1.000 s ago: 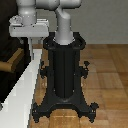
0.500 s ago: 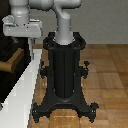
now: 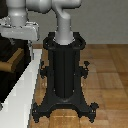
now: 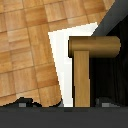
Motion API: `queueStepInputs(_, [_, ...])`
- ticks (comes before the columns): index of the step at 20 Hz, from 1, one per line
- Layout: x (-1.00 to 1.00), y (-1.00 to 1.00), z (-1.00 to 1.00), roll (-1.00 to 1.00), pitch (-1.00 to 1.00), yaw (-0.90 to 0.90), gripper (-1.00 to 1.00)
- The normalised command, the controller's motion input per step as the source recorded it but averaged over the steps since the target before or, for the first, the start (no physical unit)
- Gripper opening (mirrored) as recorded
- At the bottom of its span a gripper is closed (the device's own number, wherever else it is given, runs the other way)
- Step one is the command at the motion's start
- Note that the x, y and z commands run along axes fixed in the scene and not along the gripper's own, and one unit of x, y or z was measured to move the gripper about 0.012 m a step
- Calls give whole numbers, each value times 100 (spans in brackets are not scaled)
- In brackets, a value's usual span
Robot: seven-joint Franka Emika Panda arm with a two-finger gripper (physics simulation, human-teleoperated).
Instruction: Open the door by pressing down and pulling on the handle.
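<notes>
In the exterior view, the door [image 3: 5, 80] is a dark panel at the far left, set in a white frame [image 3: 25, 87]. The tan handle [image 3: 11, 64] sticks out from it, just below my grey-white gripper [image 3: 15, 39]. In the wrist view, the handle [image 4: 94, 47] is a wood-coloured bar with a stem running toward the camera, in front of the dark door [image 4: 112, 75] and the white frame [image 4: 62, 65]. My gripper [image 4: 64, 102] is open. Its dark fingertips [image 4: 22, 102] stand wide apart on either side of the stem without touching it.
The black robot pedestal [image 3: 64, 75] with splayed feet stands in the middle of the wooden floor [image 3: 107, 75]. The arm rises from it and bends over toward the door. A light grey wall lies behind.
The gripper has shifted slightly toward the exterior view's left, closer to the door. The door and handle have not moved.
</notes>
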Motion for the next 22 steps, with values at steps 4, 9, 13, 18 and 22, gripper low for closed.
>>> queueStepInputs(4, [0,0,0,0,0,0,100])
queueStepInputs(9, [0,-20,-20,0,0,0,100])
queueStepInputs(13, [0,-50,-75,0,0,0,100])
queueStepInputs(18, [0,-60,-60,0,0,0,100])
queueStepInputs(22, [0,-25,-25,0,0,0,100])
